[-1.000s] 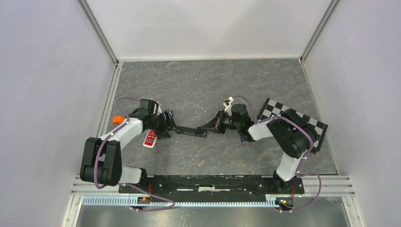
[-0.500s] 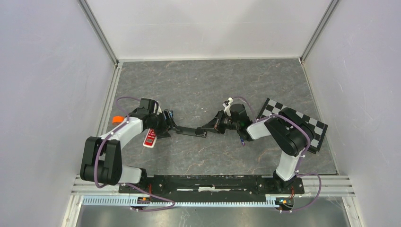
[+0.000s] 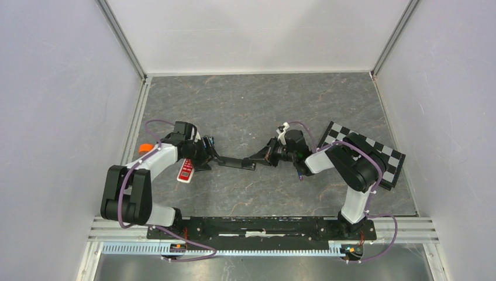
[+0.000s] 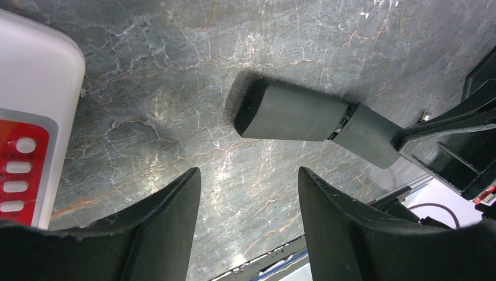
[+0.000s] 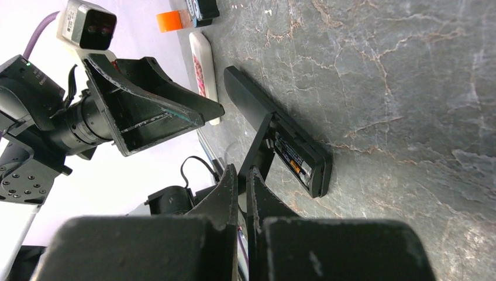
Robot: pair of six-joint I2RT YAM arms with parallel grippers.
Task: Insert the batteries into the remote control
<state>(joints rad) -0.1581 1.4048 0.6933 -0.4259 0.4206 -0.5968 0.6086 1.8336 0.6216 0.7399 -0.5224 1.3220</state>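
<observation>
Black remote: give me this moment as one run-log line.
black remote: on table, battery cover lifted, one cell seen inside | right hand: shut on battery cover | left hand: open, empty, near remote's other end

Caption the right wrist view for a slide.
Shut right gripper at the raised cover of the black remote, batteries showing inside, left gripper open beyond.

White-and-black left arm [image 3: 157, 160], matching right arm [image 3: 319, 163], looping purple cables [image 3: 119, 199], scuffed black fingers [image 4: 166, 234]
</observation>
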